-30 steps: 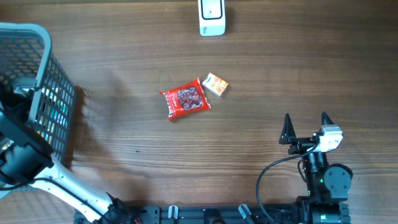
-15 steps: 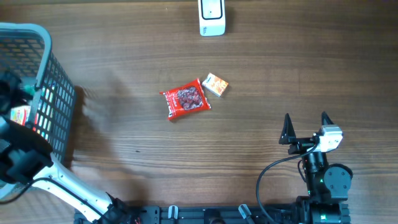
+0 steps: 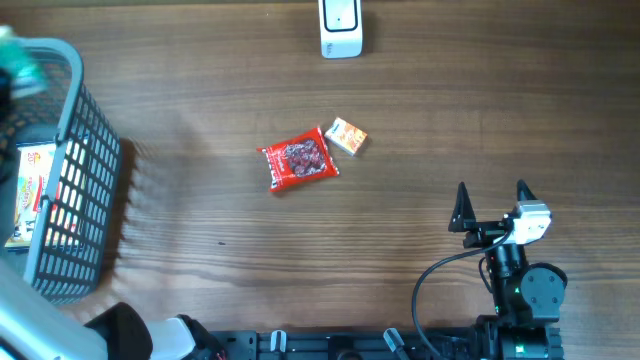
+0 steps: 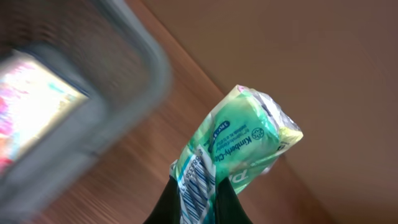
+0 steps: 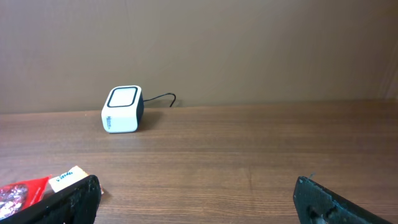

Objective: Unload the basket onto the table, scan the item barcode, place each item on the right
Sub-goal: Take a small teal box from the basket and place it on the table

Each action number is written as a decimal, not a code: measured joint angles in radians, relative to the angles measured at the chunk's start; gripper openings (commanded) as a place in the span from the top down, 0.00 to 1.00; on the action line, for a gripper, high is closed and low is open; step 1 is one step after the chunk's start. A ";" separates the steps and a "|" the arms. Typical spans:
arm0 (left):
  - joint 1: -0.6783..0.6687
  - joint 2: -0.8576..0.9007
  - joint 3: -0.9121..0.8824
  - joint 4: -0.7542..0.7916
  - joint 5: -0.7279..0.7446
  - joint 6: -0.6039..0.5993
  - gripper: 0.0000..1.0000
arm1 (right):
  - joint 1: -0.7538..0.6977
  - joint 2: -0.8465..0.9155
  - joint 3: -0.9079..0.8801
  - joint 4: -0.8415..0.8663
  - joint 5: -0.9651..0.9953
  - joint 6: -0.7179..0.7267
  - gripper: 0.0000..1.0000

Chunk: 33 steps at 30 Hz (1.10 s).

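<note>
Right gripper (image 3: 490, 192), near right: black fingers spread wide. Mid-table on the wood-grain table (image 3: 450, 100): crinkled red foil sachet (image 3: 299, 160), with a small orange carton (image 3: 347, 135) just beside it. Left: grey plastic lattice basket (image 3: 95, 130). Far centre: white rounded scanner (image 3: 340, 28). Glossy green film pack (image 4: 239, 140) with a striped barcode panel, pinched by its lower end in the left gripper (image 4: 198, 208), at the basket's far-left corner.

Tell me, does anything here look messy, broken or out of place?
Nothing looks spilled or broken. The green tissue pack is pinched by one end in the left gripper, its wrapper crumpled, near the basket. The red packet and small box lie askew mid-table.
</note>
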 measured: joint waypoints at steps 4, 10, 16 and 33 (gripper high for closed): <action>-0.356 0.079 -0.072 -0.008 0.018 -0.005 0.96 | 0.000 0.000 0.000 0.000 0.000 0.000 0.01; -0.851 0.320 -0.468 0.192 0.007 -0.011 0.95 | 0.000 0.000 0.000 0.000 0.000 0.000 0.00; -1.127 0.547 -0.660 0.478 0.010 -0.053 0.51 | 0.000 0.000 0.000 0.000 0.000 0.000 0.00; -0.707 0.331 -0.074 -0.011 -0.159 0.019 0.00 | 0.000 0.000 0.000 0.000 0.000 0.000 0.00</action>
